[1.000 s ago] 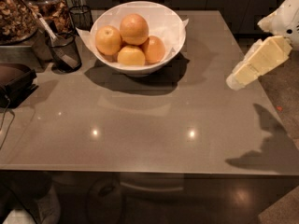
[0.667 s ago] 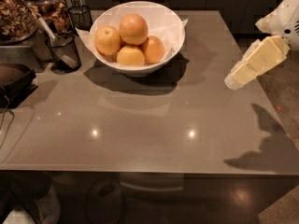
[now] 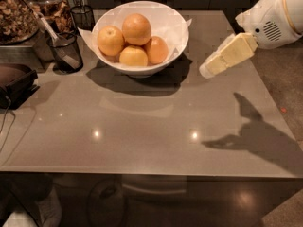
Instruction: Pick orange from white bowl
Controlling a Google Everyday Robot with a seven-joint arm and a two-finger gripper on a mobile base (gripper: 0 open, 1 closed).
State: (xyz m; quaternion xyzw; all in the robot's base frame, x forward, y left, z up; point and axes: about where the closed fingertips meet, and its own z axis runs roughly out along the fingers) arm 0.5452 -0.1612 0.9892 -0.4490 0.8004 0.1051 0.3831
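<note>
Gripper [image 3: 209, 69], cream-coloured and slanting down to the left, hangs above the tabletop [image 3: 142, 126] near its right edge, in the far half, apart from everything on it. Whether it is open or closed cannot be told from this view, and it holds nothing that can be seen. The white arm [image 3: 274, 18] behind it reaches in from past the far right corner, and its dark shadow [image 3: 251, 136] lies on the grey surface towards the near right corner.

The white bowl [image 3: 177, 20] stands by the far edge of the tabletop, around the middle of that edge, well to the left of the gripper. White paper [image 3: 85, 33] lines it and sticks out over the rim. The orange [image 3: 137, 29] sits in the bowl on top of the pile, resting on the other fruit. A paler yellow-orange fruit [image 3: 110, 40] touches it on the left, a second pale fruit [image 3: 133, 56] lies below it at the front, and a smaller, deeper orange fruit [image 3: 156, 49] lies to the right.

A black mesh cup [image 3: 66, 51] holding a light-coloured utensil [image 3: 49, 27] stands just beside the bowl towards the far left corner, with another mesh cup [image 3: 84, 17] behind it. A dark object [image 3: 16, 82] lies at the left edge.
</note>
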